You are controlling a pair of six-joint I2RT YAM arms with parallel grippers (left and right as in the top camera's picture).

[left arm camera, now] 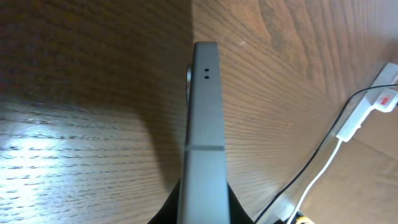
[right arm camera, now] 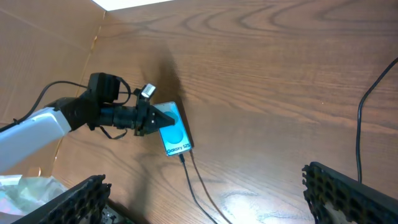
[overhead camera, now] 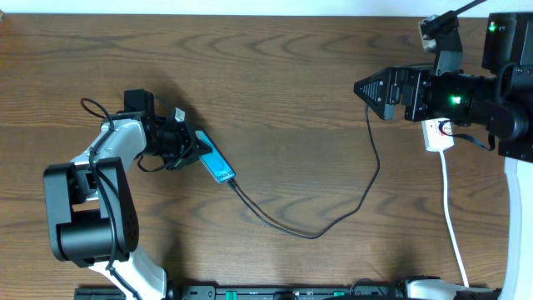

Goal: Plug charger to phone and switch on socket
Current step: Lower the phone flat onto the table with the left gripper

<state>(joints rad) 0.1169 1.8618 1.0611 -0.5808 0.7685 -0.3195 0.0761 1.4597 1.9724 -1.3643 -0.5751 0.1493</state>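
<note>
The left gripper point(overhead camera: 198, 152) clamped the phone point(overhead camera: 218, 165) at the table's point(overhead camera: 275, 67) left, charger point(overhead camera: 312, 235) seemingly plugged in, as the spread-fingered right gripper point(overhead camera: 371, 87) hovered well above the socket point(overhead camera: 435, 136), where a stray reach could snag the charger and yank it loose.

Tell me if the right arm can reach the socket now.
Probably yes: the socket lies well below the right gripper, which is open and empty, with only the thin charger cable nearby.
</note>
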